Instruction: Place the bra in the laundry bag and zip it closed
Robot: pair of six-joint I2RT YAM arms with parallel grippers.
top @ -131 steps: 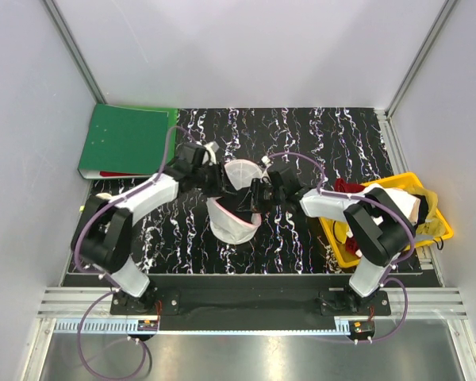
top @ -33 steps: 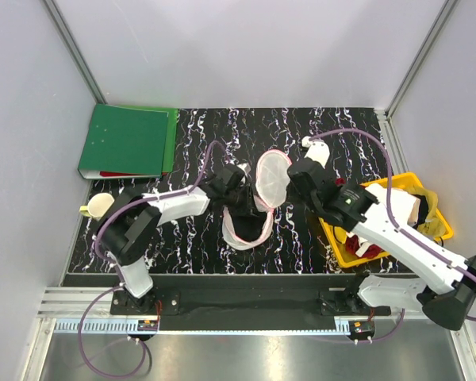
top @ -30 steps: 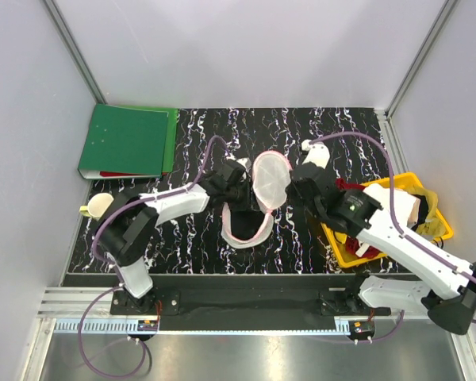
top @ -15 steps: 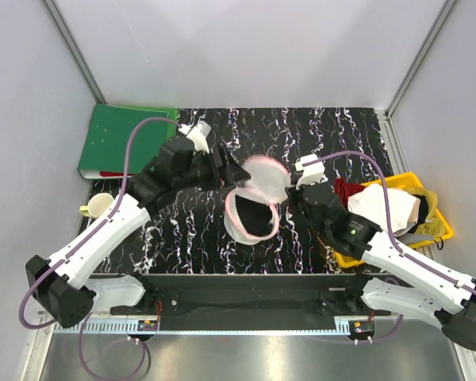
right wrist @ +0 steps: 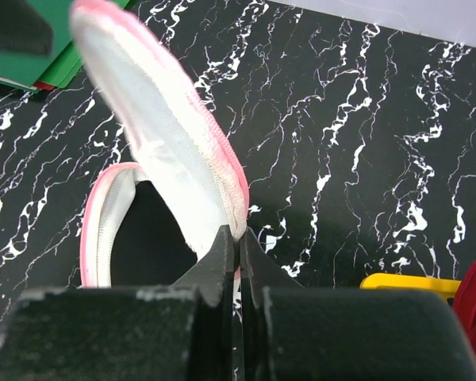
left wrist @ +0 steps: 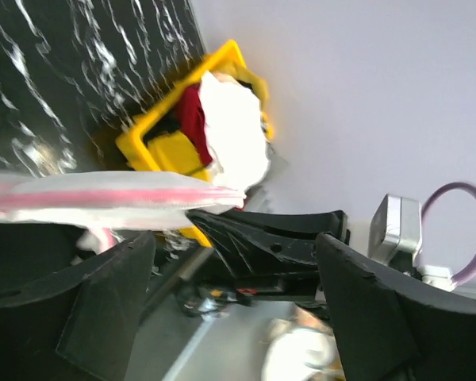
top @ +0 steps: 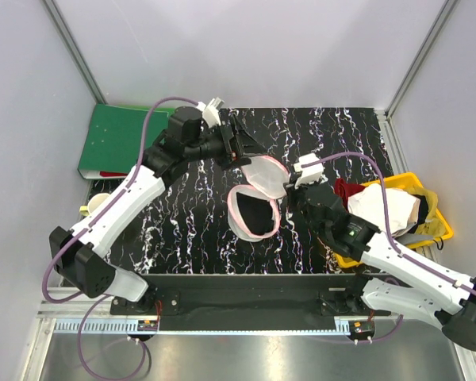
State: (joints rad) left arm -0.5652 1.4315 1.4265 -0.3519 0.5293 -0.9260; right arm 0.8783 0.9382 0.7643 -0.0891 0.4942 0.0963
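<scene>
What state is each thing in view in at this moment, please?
laundry bag: unzipped, lid raised.
bra: inside the bag.
left gripper: open, empty.
right gripper: shut on the lid's rim.
yellow basket: holding clothes.
green binder: closed.

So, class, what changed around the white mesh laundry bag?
The left gripper pulled away from the white mesh pink-rimmed laundry bag toward the far side, open. The right gripper stays clamped on its lid rim; the black fabric bra stays inside.
</scene>
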